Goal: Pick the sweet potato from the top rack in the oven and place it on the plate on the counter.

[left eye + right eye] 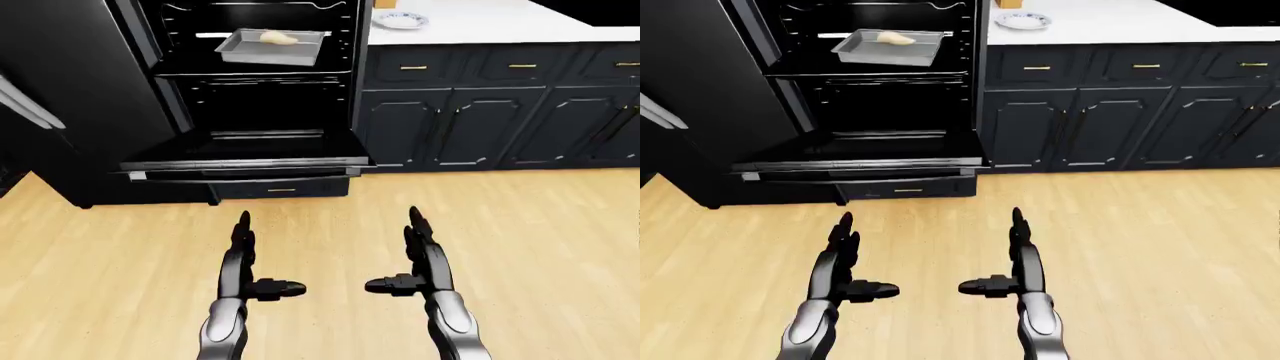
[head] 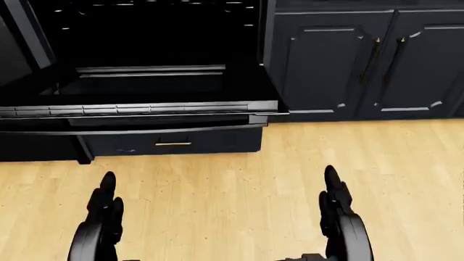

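Oven (image 1: 255,82) stands open ahead of you on the left, black inside and out, with its door (image 1: 245,154) folded down flat toward you. On the top rack sits a grey baking tray (image 1: 270,46), and the sweet potato (image 1: 279,37) lies in it, pale yellow, near the tray's middle. The lower rack below it looks bare. Under the door you can see a drawer with a small brass handle (image 1: 281,190).

To the right of the oven runs a row of dark blue cabinets (image 1: 500,112) with brass pulls, topped by a white counter (image 1: 480,22). The plate (image 1: 400,20) rests on that counter at its left end, just beside the oven, white with a blue pattern. It is well apart from the sweet potato.

Your left hand (image 1: 243,259) and right hand (image 1: 420,255) hang low over the wooden floor (image 1: 550,247), side by side and near you, well short of the oven door. Both are spread wide: fingers point straight away from you and each thumb sticks inward toward the other hand. Neither holds anything or touches anything. A tall black panel (image 1: 70,97) fills the far left of the left-eye view.
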Motion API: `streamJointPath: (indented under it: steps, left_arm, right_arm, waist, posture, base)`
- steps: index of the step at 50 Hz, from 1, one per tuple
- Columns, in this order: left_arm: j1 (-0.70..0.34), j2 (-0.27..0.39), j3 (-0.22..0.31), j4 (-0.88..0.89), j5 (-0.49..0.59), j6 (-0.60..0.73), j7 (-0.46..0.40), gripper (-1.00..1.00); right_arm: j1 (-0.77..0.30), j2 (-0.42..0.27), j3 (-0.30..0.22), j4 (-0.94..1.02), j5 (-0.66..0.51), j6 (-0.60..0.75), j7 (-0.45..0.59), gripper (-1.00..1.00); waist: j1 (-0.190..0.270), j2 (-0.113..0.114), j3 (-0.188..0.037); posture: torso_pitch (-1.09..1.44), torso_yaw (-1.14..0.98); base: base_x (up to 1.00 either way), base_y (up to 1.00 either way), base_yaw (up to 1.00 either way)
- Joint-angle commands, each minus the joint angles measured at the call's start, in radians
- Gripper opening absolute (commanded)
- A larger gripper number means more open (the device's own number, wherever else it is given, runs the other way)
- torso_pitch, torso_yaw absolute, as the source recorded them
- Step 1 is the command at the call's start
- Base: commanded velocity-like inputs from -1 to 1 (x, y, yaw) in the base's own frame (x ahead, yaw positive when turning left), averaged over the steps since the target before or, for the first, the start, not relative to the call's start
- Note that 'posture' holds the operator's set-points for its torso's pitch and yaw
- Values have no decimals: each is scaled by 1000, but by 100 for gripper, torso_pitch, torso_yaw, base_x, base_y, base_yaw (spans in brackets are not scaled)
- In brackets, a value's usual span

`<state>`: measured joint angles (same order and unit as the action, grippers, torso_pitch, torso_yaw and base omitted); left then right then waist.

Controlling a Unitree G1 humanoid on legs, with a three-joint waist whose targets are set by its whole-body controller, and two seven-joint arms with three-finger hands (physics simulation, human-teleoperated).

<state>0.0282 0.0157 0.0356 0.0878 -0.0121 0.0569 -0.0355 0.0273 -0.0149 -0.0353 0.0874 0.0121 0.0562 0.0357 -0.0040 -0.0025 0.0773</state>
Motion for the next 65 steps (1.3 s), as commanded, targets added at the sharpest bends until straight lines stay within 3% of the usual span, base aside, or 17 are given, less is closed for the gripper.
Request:
streamJointPath:
  steps: [1, 3, 5, 8, 23, 25, 28, 33, 34, 43, 47, 48, 51, 57, 61, 62, 65]
  left_arm:
    - [-31, 9, 8, -182, -37, 24, -20, 100]
    - [-51, 17, 12, -194, -16, 72, -8, 100]
    - [-66, 21, 17, -233, -6, 122, -1, 100]
    - [-113, 34, 32, -310, -1, 220, -6, 100]
    - [-478, 150, 99, -534, 29, 627, -17, 100]
    - [-505, 165, 98, -541, 38, 646, -22, 100]
    - [-532, 176, 99, -571, 50, 676, -31, 100]
    - [-569, 196, 123, -628, 50, 729, -32, 100]
    - [-573, 200, 127, -647, 47, 741, -31, 100]
    - [-577, 241, 160, -783, 33, 840, -33, 100]
    - [-560, 254, 173, -857, 32, 883, -41, 100]
    - [-548, 260, 178, -881, 31, 895, -50, 100]
    - [-560, 290, 221, -921, 25, 941, -62, 100]
    - [-556, 314, 251, -984, 2, 987, -73, 100]
    - [-537, 320, 265, -1002, -9, 989, -71, 100]
    - [-544, 322, 268, -1009, -11, 1002, -68, 100]
    - [-546, 327, 268, -1027, -16, 1018, -66, 100]
  right_arm:
    - [-57, -1, -16, -106, 17, -46, -20, 100]
    - [-81, -8, -22, -145, 16, -4, -39, 100]
    - [-123, -23, -24, -148, -24, 20, -62, 100]
    - [-186, -35, -26, -188, -38, 100, -58, 100]
    - [-500, -138, -95, -376, 49, 425, -29, 100]
    - [-519, -149, -91, -385, 45, 439, -23, 100]
    - [-539, -154, -91, -398, 44, 457, -18, 100]
    - [-589, -179, -102, -451, 47, 525, -10, 100]
    - [-594, -181, -105, -457, 49, 533, -10, 100]
    - [-629, -201, -113, -541, 53, 610, -5, 100]
    - [-654, -217, -115, -585, 49, 659, -1, 100]
    - [-667, -224, -118, -601, 50, 678, 2, 100]
    - [-709, -241, -123, -632, 52, 734, 9, 100]
    - [-731, -244, -122, -666, 53, 770, 7, 100]
    - [-730, -249, -123, -675, 51, 776, 6, 100]
    - [-729, -247, -123, -677, 51, 775, 6, 100]
    - [-723, -242, -118, -683, 48, 775, 3, 100]
  waist:
    - [-2, -8, -1]
    - [8, 1, -65]
    - [8, -8, -22]
    - [8, -5, -75]
    - [9, 0, -119]
    - [11, 17, -58]
    - [15, 25, -61]
    - [24, -78, -71]
    - [14, -40, -61]
    - [7, 7, -37]
    - [-4, 92, -60]
    - [10, 53, -49]
    - [10, 74, -51]
    - [28, 22, -35]
    - [29, -86, -64]
    - [22, -34, -44]
    - [12, -41, -35]
  posture:
    - [0, 0]
    - [0, 0]
    - [0, 0]
    - [0, 0]
    - [0, 0]
    - [0, 0]
    - [0, 0]
    - [0, 0]
    - [0, 0]
    - [0, 0]
    - [0, 0]
    - [0, 0]
    - [0, 0]
    - [0, 0]
    - [0, 0]
    - [0, 0]
    - [0, 0]
  base:
    - [0, 0, 0]
    - [0, 0, 0]
    - [0, 0, 0]
    - [0, 0, 0]
    - [2, -1, 0]
    - [29, -17, 0]
    - [29, -18, 0]
    - [29, -18, 0]
    - [30, -18, 0]
    - [29, -18, 0]
    - [32, -18, 0]
    - [33, -17, 0]
    - [32, -17, 0]
    - [39, -17, 0]
    - [46, -21, 0]
    - [48, -24, 0]
    - [48, -29, 0]
